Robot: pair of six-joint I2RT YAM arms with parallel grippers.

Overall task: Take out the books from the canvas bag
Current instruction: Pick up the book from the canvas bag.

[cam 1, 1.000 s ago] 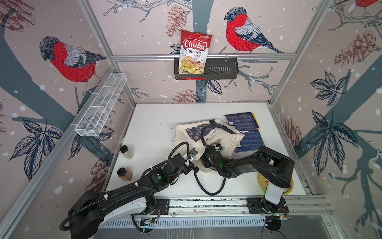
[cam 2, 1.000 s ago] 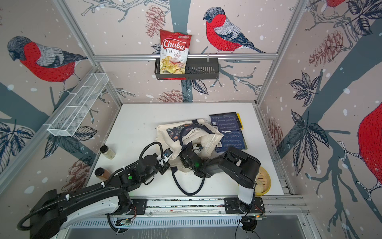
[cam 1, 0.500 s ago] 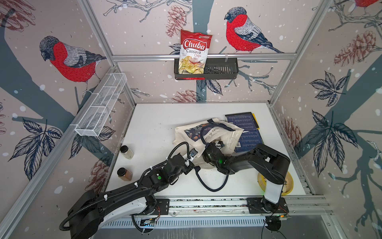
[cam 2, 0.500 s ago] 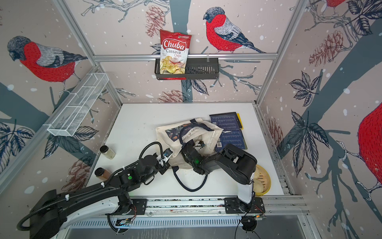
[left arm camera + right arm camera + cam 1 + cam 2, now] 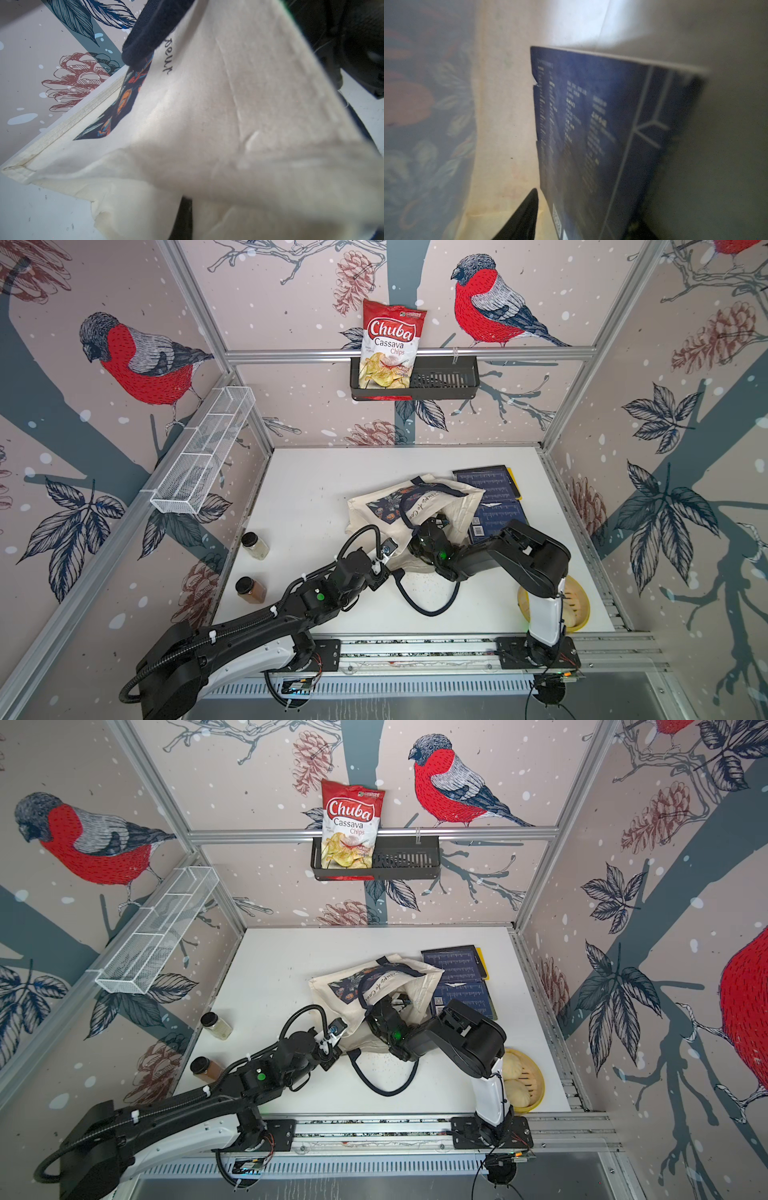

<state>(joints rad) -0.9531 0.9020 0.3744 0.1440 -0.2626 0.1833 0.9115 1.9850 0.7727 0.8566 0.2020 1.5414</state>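
Canvas bag [image 5: 459, 506], right gripper [image 5: 438, 524] farther inside

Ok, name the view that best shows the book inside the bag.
The right wrist view: the navy book fills the frame, inside the bag. Both top views show only the bag's outside, with the right arm reaching in; the left wrist view shows only outer cloth.

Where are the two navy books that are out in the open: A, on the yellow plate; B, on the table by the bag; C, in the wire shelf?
B: the far book and the near book lie flat on the table, beside the bag.
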